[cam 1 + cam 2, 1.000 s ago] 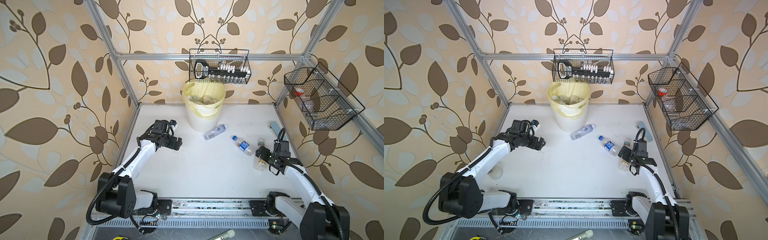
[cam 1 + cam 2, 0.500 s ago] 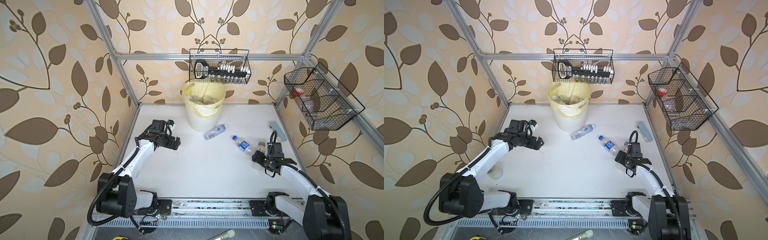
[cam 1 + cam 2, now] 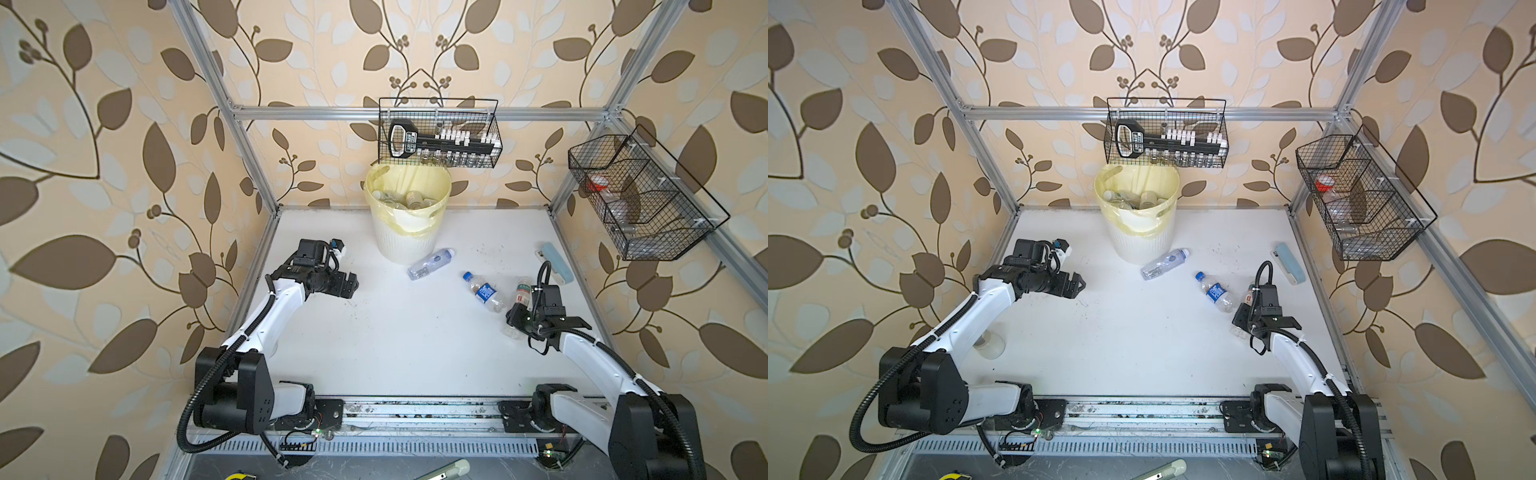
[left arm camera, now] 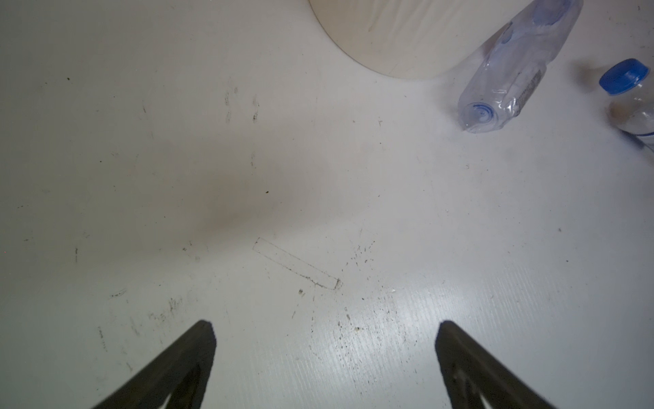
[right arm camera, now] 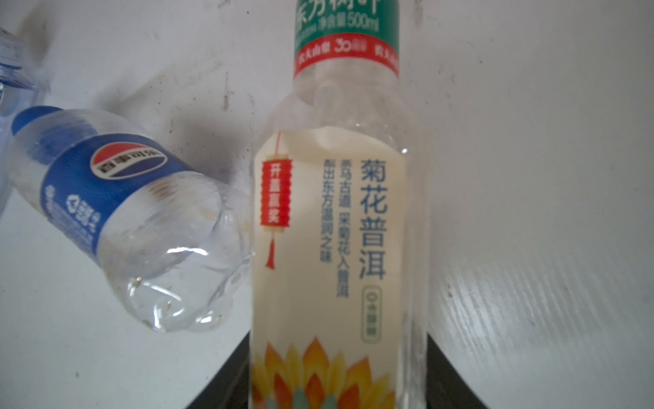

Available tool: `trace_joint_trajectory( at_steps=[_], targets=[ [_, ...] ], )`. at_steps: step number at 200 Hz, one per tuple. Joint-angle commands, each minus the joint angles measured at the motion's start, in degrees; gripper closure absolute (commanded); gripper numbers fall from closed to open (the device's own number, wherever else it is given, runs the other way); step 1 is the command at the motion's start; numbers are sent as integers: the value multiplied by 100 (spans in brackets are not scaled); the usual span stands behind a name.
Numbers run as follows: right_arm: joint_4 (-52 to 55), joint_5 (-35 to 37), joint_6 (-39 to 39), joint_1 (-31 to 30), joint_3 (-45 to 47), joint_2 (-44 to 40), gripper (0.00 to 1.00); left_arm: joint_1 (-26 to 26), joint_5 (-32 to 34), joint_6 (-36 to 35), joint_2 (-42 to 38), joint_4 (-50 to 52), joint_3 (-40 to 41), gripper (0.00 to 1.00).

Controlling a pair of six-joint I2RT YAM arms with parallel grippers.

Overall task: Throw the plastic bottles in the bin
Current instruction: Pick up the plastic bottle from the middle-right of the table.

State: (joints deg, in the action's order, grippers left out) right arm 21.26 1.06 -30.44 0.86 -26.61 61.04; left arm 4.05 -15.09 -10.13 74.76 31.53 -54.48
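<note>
Hanging low over the left part of the surface [image 3: 415, 353], the left hand [image 3: 353, 286] has its fingers [image 4: 191, 357] spread wide and nothing between them. I think it waits there so that the way to the bin stays free for the other arm, though a bottle lies in its reach.

The bin [image 3: 399, 245] stands at the back, in the middle, against the wall. Several bottles [image 3: 405, 199] are already inside it, so a part of the task is done.

Just beside the foot of the bin lies a crushed bottle [image 3: 430, 264], clear, on its side, with the cap away from the left arm. More to the right lies a blue bottle [image 3: 484, 292], also on its side, with its base close to the tea bottle; the right wrist view shows them nearly touching, but I cannot tell if they really meet.

The tea bottle [image 5: 336, 230] lies near the right edge, and the right hand [image 3: 517, 319] is around its lower half. Its fingers [image 5: 223, 389] sit against both sides of the body, pinching it. The grip is low on the bottle, probably because the wide straight part gives flat sides to press, and the neck would slip. The bottle seems to rest on the surface, not yet lifted.

At the far right a pale block [image 3: 557, 266] lies apart; it is not a bottle.
</note>
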Motion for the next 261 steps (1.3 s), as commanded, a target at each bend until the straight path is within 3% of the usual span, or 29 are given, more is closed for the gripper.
trace_joint_trajectory(
  at_steps=[1,170,220,261],
  targets=[
    [111,53,8,-33,-1,-132,46,-77,-200,-24,-93,-2,-2,1],
    [1099,209,-179,-270,-460,-1287,48,-368,-703,-59,-212,73,30,1],
    [1457,409,-417,-657,-863,-1961,49,-379,-716,-152,-269,83,15,1],
    [1248,230,-554,-1097,-1458,-2006,50,-388,-689,-200,-285,74,31,1]
  ],
)
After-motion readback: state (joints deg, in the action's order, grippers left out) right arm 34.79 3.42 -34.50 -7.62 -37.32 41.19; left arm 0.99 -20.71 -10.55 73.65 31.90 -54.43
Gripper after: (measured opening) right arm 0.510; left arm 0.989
